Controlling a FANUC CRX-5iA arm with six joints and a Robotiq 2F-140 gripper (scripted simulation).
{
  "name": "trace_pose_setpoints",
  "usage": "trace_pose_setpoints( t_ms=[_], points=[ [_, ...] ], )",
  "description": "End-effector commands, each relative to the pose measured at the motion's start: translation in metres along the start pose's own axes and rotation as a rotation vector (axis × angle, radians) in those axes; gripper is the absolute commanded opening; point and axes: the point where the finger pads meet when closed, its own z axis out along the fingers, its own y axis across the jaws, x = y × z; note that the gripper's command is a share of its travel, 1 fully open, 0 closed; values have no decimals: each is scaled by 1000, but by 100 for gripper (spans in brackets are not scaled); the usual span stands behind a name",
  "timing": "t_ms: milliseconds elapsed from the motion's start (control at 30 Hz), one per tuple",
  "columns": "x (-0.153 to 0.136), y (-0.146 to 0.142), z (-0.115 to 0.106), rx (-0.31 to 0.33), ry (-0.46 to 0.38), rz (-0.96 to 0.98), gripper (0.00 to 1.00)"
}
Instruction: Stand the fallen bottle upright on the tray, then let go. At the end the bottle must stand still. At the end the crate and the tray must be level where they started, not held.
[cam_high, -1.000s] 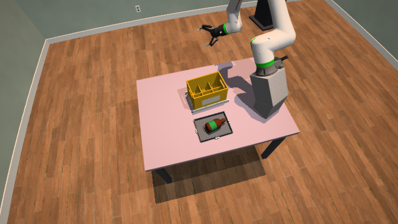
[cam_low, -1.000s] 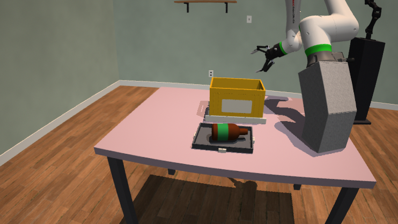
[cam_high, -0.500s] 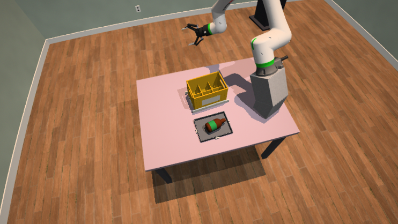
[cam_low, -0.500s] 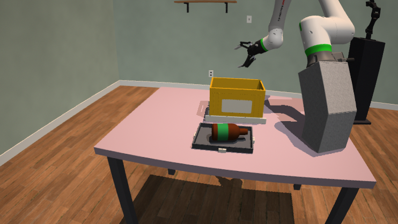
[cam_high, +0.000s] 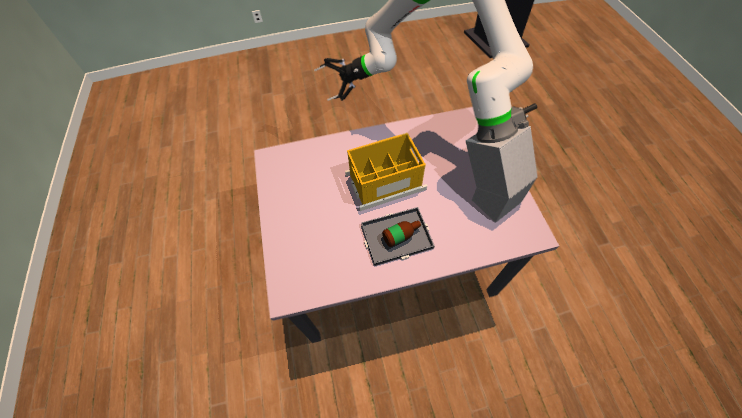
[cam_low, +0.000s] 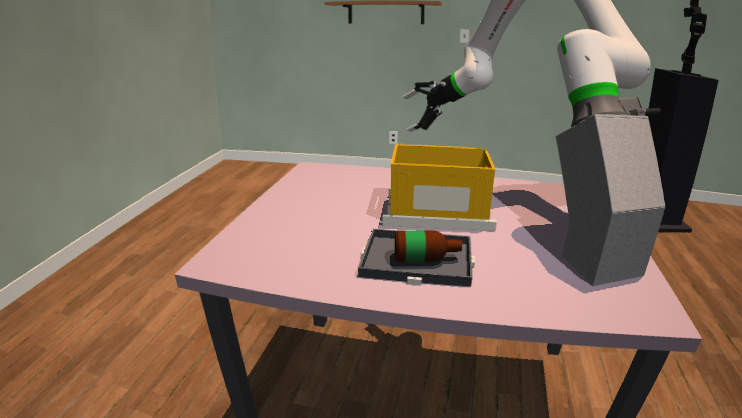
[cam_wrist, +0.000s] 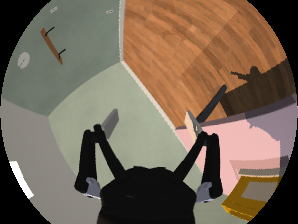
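The brown bottle (cam_high: 408, 233) (cam_low: 433, 246) with a green label lies on its side on the dark tray (cam_high: 381, 254) (cam_low: 374, 259), its neck toward the robot's base. The tray lies flat on the table. The yellow crate (cam_high: 366, 191) (cam_low: 441, 176) (cam_wrist: 241, 193) stands upright behind the tray, with dividers inside. My gripper (cam_high: 324, 83) (cam_low: 408, 112) (cam_wrist: 151, 115) is open and empty. It is high up, beyond the crate's back side, and its fingers point away from the robot's base. Neither bottle nor tray shows in the wrist view.
Pale rails (cam_high: 393, 198) (cam_low: 439, 223) run along the foot of the crate, between it and the tray. The robot's grey pedestal (cam_high: 501, 176) (cam_low: 612, 207) stands at the right of the pink table (cam_high: 301, 233) (cam_low: 290, 233) (cam_wrist: 225, 150). A wall shelf (cam_low: 383, 3) (cam_wrist: 51, 46) hangs at the back.
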Motion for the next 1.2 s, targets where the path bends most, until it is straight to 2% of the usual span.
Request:
trace_pose_setpoints(
  t_ms=[0, 33, 133, 233, 333, 367, 467, 567, 600, 700, 733, 867, 900, 1100, 1133, 1167],
  points=[
    [-44, 8, 29, -38, -12, 47, 100],
    [-59, 10, 36, -47, -16, 62, 100],
    [-60, 11, 37, -47, -16, 63, 100],
    [-111, 19, 54, -73, -29, 108, 100],
    [-130, 22, 60, -82, -33, 124, 100],
    [-149, 25, 64, -90, -36, 139, 100],
    [-180, 31, 71, -104, -42, 164, 100],
    [-186, 32, 71, -106, -43, 169, 100],
    [-205, 35, 74, -114, -46, 184, 100],
    [-205, 35, 74, -114, -46, 184, 100],
    [-225, 38, 76, -122, -49, 199, 100],
    [-225, 38, 76, -122, -49, 199, 100],
    [-244, 41, 78, -129, -52, 214, 100],
    [-244, 41, 78, -129, -52, 214, 100],
    [-264, 44, 78, -136, -54, 228, 100],
    [-264, 44, 78, -136, -54, 228, 100]
  ],
)
